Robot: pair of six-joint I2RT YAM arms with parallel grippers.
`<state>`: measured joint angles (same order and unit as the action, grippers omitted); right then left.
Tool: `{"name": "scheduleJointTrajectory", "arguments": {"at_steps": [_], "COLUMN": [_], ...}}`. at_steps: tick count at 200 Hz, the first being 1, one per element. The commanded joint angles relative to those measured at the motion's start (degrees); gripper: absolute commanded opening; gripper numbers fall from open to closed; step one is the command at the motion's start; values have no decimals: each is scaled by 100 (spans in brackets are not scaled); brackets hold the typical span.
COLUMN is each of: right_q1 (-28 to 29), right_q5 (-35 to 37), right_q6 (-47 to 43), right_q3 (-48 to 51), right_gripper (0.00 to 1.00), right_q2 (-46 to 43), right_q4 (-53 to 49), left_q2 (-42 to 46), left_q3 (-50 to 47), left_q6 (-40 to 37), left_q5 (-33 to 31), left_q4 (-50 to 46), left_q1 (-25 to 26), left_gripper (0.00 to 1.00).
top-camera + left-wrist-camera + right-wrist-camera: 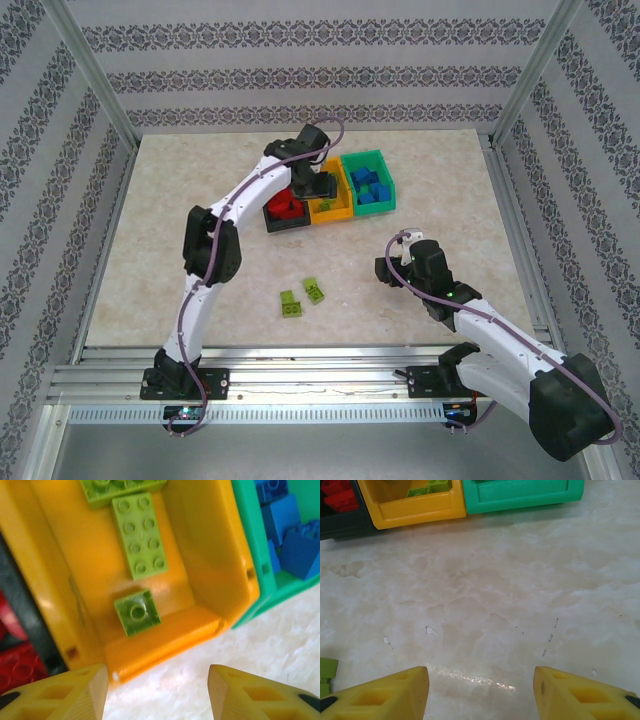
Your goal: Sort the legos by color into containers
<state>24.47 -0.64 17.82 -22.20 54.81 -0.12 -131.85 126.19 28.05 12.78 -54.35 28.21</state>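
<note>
Yellow-fingered right pincer [480,680] is hovering over the pale marbled table [485,595], gaping wide and empty. A few loose lime green studded plastic bricks [291,304] are lying at its eight o'clock, six o'clock from the left pincer [157,680], which is hanging spread and empty above the orange-yellow plastic bin [165,647] holding other lime bricks [140,535].

Black bin [272,228] holds red legos [284,207]; orange-yellow bin [200,555] holds lime legos [140,535]; teal bin [520,495] holds blue legos [300,555]. Worktop [485,595] is cream, marbled; walls [300,75] grey with damask stripes.
</note>
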Motion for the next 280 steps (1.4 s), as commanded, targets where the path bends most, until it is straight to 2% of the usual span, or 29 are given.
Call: {"name": "scheduleJointTrajectory", "arguments": {"at_steps": [1, 25, 75, 120, 138, 163, 203, 224, 262, 280], "right_q1": [-42, -39, 94, 714, 1117, 1649, 2330, 2480, 2592, 2741], "right_q5": [-34, -149, -313, -796, -821, -871, -888, -850, -810, -554], "right_q6": [12, -7, -13, 279, 426, 525, 391, 320, 328, 325], "right_q3": [18, 5, -161, -432, -541, -769, -1367, -1577, -1861, -1928], "right_gripper": [58, 58, 58, 59, 59, 59, 59, 59, 59, 59], "right_q2": [71, 120, 370, 896, 1294, 1836, 2554, 2715, 3048, 3195], "right_q4": [167, 192, 91, 39, 90, 134, 16, -47, -49, -36], "left_q2": [1067, 2035, 3652, 5101, 5516, 5917, 6209, 6073, 6045, 6142], "left_q3": [-917, -2188, -4136, -5757, -6144, -6509, -7322, -7239, -7239, -7298], "left_q6": [-109, -168, -324, -514, -755, -1039, -1294, -1371, -1397, -1406], "left_q5": [-152, -64, 220, 400, 32, -153, -404, -114, -123, -113], "left_q4": [311, 750, 911, 902, 645, 306, 562, 532, 546, 595], "left_q1": [54, -58, -647, -1431, -1597, -1779, -2003, -2005, -2036, -2038], "left_gripper": [57, 58, 60, 61, 61, 62, 62, 63, 63, 63]}}
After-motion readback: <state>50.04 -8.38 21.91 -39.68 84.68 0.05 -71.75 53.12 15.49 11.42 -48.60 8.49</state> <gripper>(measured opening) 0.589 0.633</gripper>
